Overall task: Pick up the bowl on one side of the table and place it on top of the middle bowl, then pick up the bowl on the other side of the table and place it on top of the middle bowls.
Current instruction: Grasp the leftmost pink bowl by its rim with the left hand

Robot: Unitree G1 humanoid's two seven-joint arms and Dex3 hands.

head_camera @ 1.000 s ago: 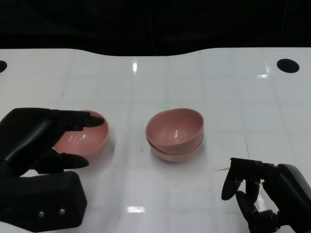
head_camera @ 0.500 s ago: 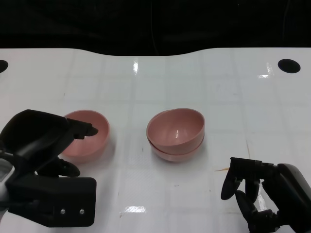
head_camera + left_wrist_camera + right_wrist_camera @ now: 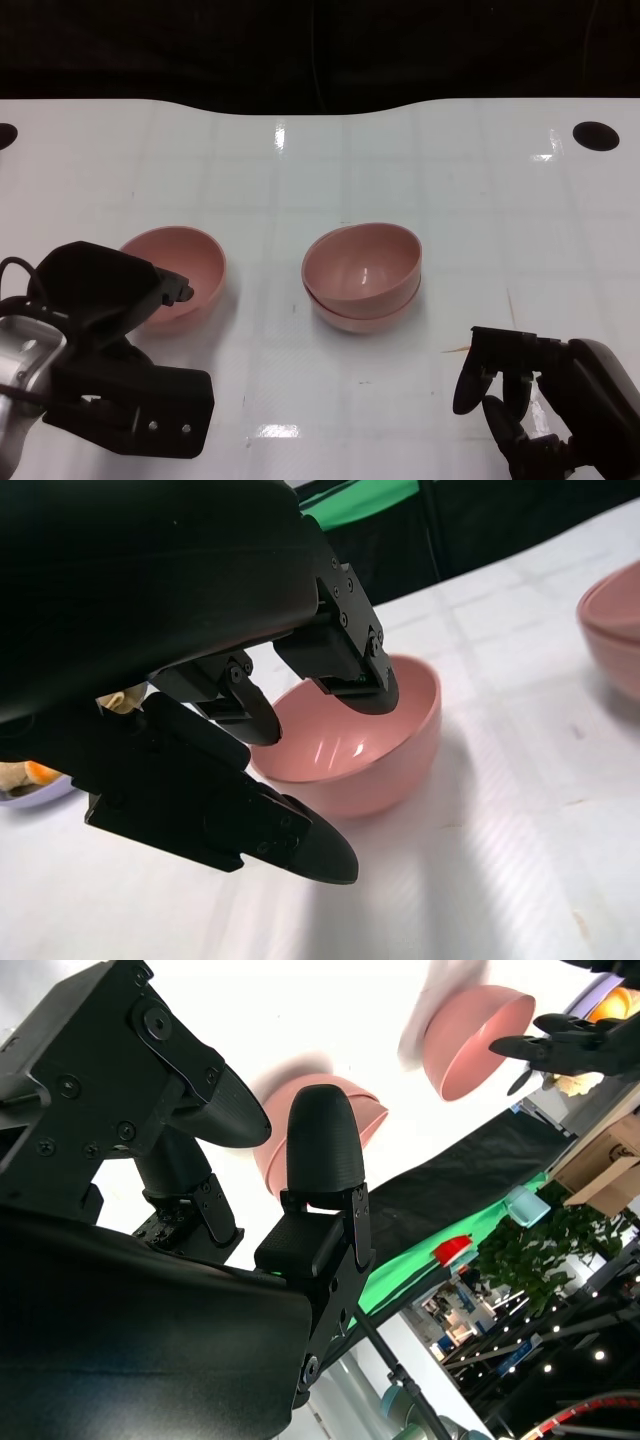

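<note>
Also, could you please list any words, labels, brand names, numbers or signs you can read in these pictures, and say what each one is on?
None can be read.
The pink bowls, the white table and the left robot hand and right robot hand carry no visible text.
The background items in the right wrist view are too small and blurred to read.

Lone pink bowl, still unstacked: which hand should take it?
Left. The left hand is already at the lone bowl, fingers over its rim; the right hand sits to the right of the middle stack.
</note>
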